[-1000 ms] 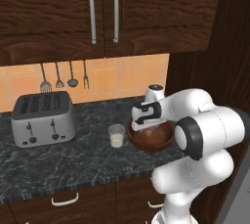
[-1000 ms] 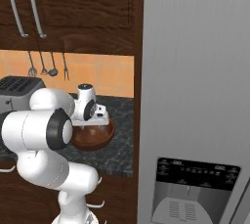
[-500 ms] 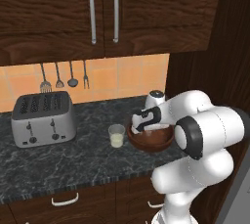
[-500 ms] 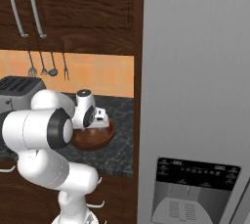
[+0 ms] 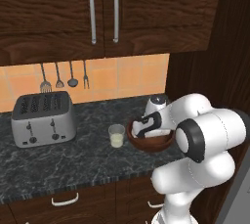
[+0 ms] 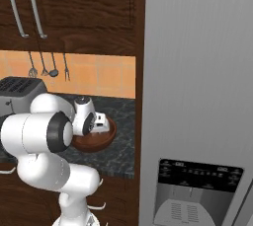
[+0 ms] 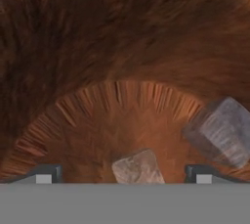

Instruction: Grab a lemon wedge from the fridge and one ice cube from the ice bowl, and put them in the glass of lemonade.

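The fridge (image 6: 197, 72) fills the right side of my right base view, doors shut, its black dispenser panel (image 6: 197, 190) low on the near door. Dark wood cabinets (image 5: 102, 8) hang above the black stone counter (image 5: 58, 164), and four utensils (image 5: 63, 77) hang on the orange tiled wall under them. A silver toaster (image 5: 43, 119) stands at the counter's left.

The ice bowl (image 5: 149, 142) sits on the counter by the tall wood panel next to the fridge. My hand is down inside it, so its rim shows around my wrist in both base views. The glass (image 5: 116, 135) stands just left of the bowl, close to its rim but not clearly touching, with pale liquid at its bottom.

In my hand view, my gripper (image 7: 124, 174) is spread wide, one fingertip (image 7: 44, 174) at each side, close above the bowl's brown grained floor. One ice cube (image 7: 138, 168) lies between the fingertips, touching neither. A second, larger cube (image 7: 219, 132) rests off to the right, beyond my right tip, against the rising wall. I see no lemon wedge in these views.
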